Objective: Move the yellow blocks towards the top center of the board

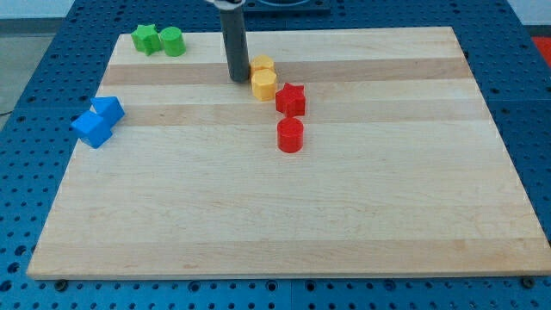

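Two yellow blocks sit touching near the board's top centre: a smaller one (262, 64) behind and a rounded one (264, 84) in front. The dark rod comes down from the view's top, and my tip (238, 79) rests on the board just left of the yellow blocks, close to or touching them. A red star block (291, 99) sits right against the front yellow block on its lower right. A red cylinder (290, 135) stands a little below the star.
A green star (146, 38) and a green cylinder (172, 40) sit at the top left corner. Two blue blocks (108, 109) (92, 129) sit touching at the left edge. The wooden board (344, 215) lies on a blue perforated table.
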